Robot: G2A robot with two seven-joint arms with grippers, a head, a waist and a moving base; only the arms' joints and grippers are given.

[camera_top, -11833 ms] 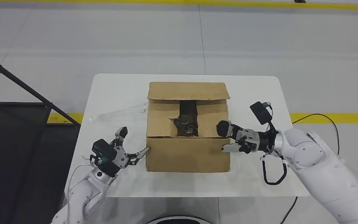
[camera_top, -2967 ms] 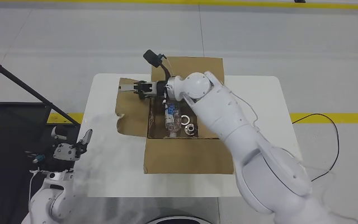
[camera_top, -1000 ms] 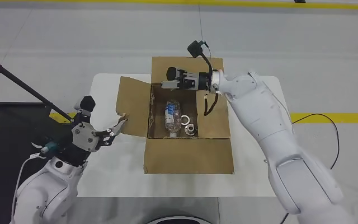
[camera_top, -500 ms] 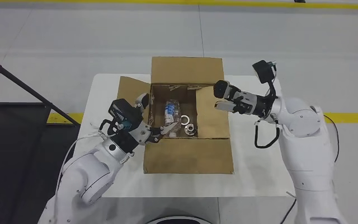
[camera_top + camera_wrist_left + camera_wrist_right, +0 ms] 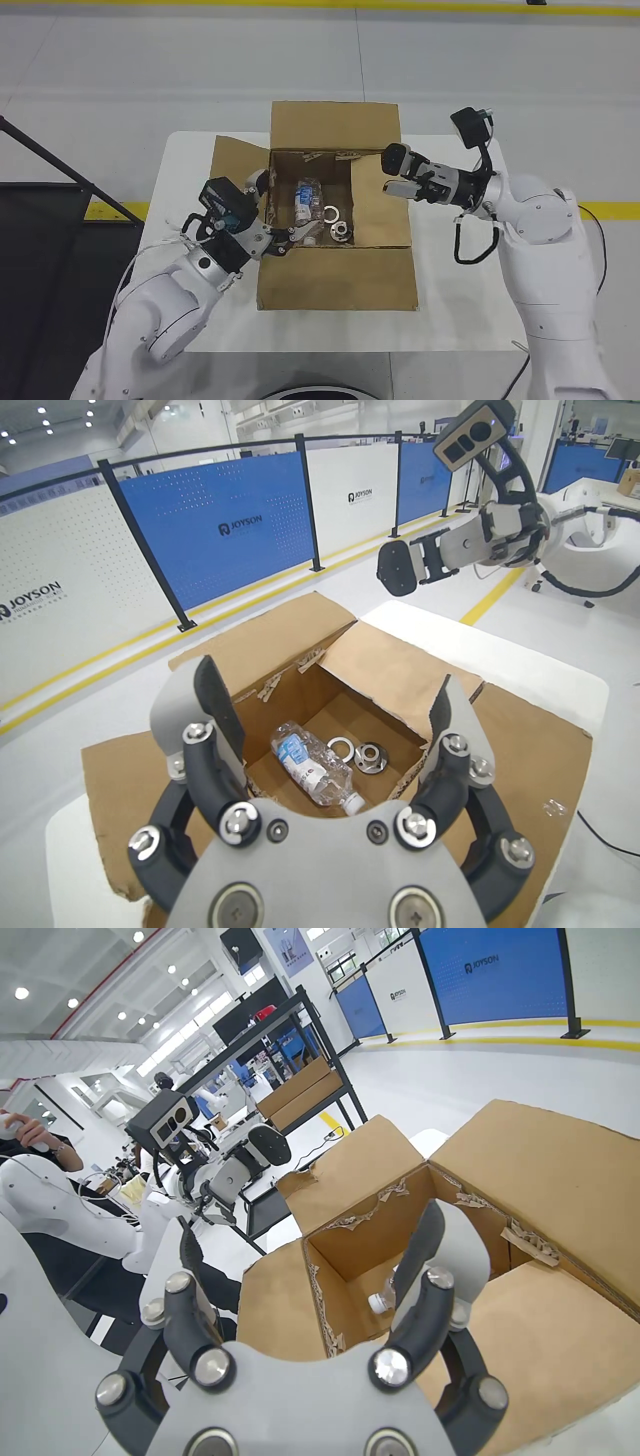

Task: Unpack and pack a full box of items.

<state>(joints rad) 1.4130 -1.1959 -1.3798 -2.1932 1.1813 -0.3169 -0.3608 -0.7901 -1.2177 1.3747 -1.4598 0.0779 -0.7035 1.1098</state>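
Open box (image 5: pixel 335 275), bottle (image 5: pixel 305 206) inside (lying flat), left pincer (image 5: pixel 327 685) spread

Open cardboard box (image 5: pixel 335 278) sitting on white table (image 5: pixel 455 300), three flaps spread, right flap still folded in. Plastic bottle (image 5: pixel 305 203), washer (image 5: pixel 330 212), metal flange (image 5: pixel 340 232) lying inside. Left gripper (image 5: pixel 277 212) hovering at opening's left edge, fingers spread; right gripper (image 5: pixel 392 176) hanging above right flap.

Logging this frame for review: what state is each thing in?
Brown cardboard box: open, three flaps folded out, right flap still folded in.
Clear plastic bottle: capped, lying sideways in box.
Silver metal ring: flat on box floor.
Silver flanged fitting: flat beside ring.
Left gripper: open, empty.
Right gripper: open, empty.
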